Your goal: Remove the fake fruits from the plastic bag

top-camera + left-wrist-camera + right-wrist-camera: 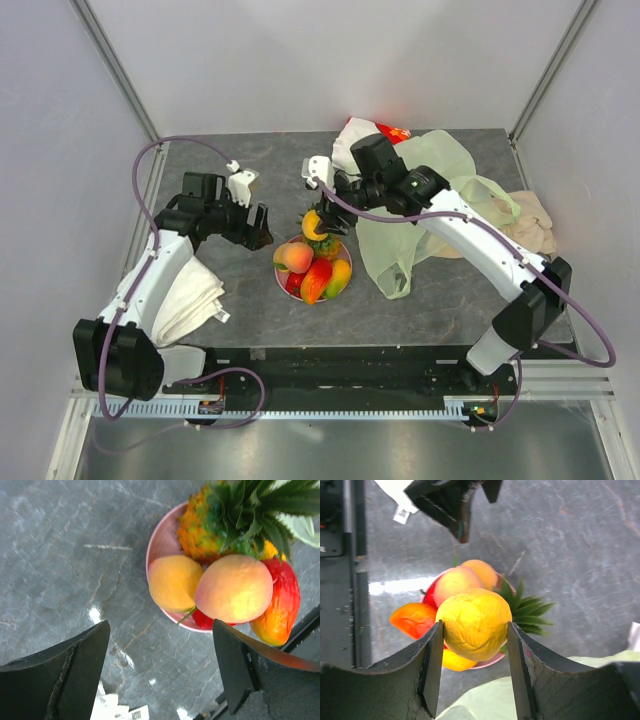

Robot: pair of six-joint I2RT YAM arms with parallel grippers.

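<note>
A pink plate (349, 262) in the middle of the table carries several fake fruits: a peach (295, 257), a red-yellow mango (316, 280), a pineapple (200, 525) and an orange (174, 580). Just above the plate's far edge hangs a wrinkled yellow fruit (472, 615); my right gripper (474, 645) is shut on it, one finger on each side. The pale-green plastic bag (395, 250) lies crumpled to the right, under the right arm. My left gripper (160, 670) is open and empty over bare table just left of the plate.
A white cloth (185, 295) lies under the left arm at the near left. A beige cloth (530, 220) sits at the right edge, and a red-and-white pouch (375, 130) at the back. Grey walls enclose the table.
</note>
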